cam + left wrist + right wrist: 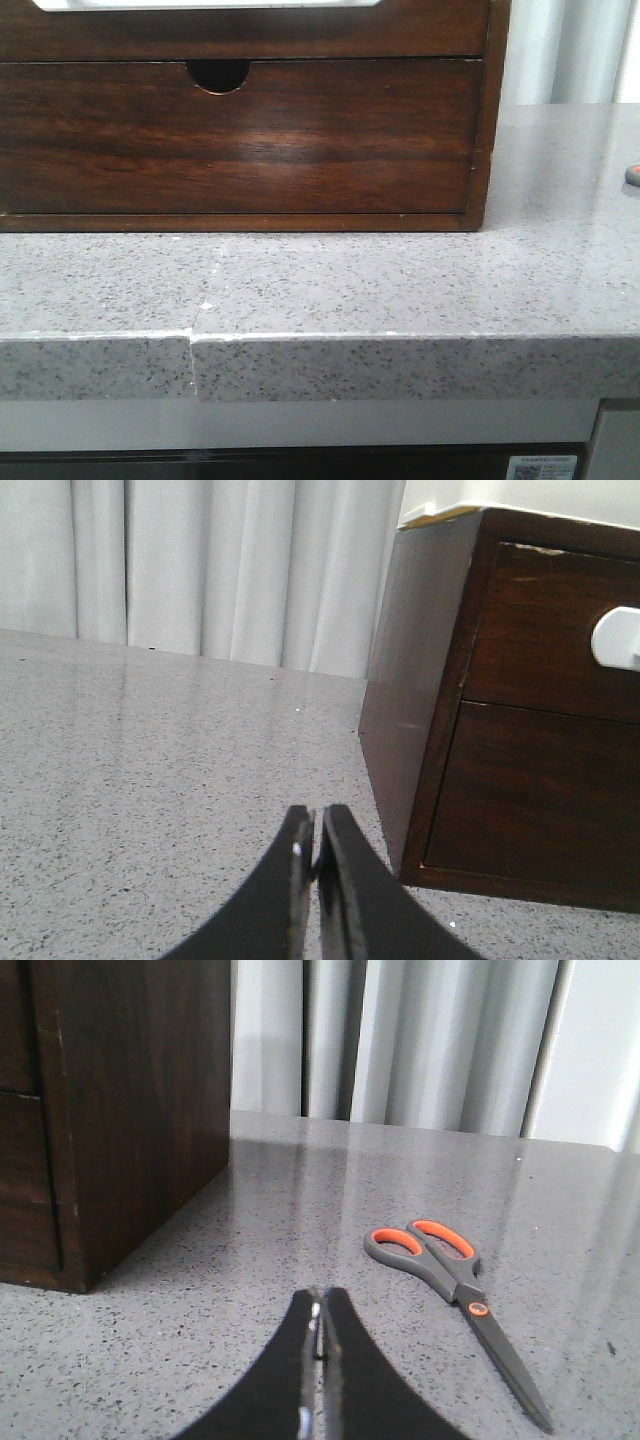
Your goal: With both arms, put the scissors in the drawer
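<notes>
Front view: wooden cabinet (240, 110) stands on the speckled grey desk (400, 290), set back from the desk's front edge. The drawer (240, 28), glossy reddish-brown with a half-round notch in its top edge, is at the bottom and is shut; above it sits a panel with a whitish cut-out. A small sticker (541, 467) below the desk carries print too small to read.

Right wrist view: scissors (455, 1295), grey with orange-lined handles, lie flat on the desk, well apart from the cabinet's side. No writing legible on them. Right gripper (319, 1335): jaws together, holding nothing. Left gripper (314, 855): jaws together, empty, near the cabinet's corner. White curtains (420, 1040) hang behind the desk.
</notes>
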Tool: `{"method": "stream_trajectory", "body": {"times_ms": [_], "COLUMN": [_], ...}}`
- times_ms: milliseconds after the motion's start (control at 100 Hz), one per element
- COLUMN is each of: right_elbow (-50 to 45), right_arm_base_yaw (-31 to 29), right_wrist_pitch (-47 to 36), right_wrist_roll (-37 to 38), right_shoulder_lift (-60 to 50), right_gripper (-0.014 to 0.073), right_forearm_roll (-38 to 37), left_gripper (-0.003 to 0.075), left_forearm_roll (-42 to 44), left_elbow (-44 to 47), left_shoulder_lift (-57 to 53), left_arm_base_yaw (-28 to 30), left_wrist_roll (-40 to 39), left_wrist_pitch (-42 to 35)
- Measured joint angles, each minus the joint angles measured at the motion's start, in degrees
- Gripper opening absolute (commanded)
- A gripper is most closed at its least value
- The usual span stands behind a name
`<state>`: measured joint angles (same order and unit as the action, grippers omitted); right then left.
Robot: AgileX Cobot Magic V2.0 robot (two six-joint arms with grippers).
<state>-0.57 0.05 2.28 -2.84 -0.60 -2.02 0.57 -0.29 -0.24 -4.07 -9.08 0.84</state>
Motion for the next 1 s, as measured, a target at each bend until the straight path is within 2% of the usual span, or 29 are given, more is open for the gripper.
{"method": "stream_trajectory", "body": {"times_ms": [1000], "right_elbow": [0.0], "right_arm_base_yaw": [0.0], "right_wrist_pitch": [-0.9], "right_wrist_roll": [0.0], "right_shoulder_lift": [0.0], "right_gripper": [-0.0069], "right_forearm_roll": [0.8], "left_gripper": [-0.002], "left_forearm_roll": [0.0], "left_elbow": [0.0], "left_shoulder_lift": [0.0], "left_arm_base_yaw": [0.0], "left_wrist_roll": [0.0], "left_wrist_pitch": [0.0]}}
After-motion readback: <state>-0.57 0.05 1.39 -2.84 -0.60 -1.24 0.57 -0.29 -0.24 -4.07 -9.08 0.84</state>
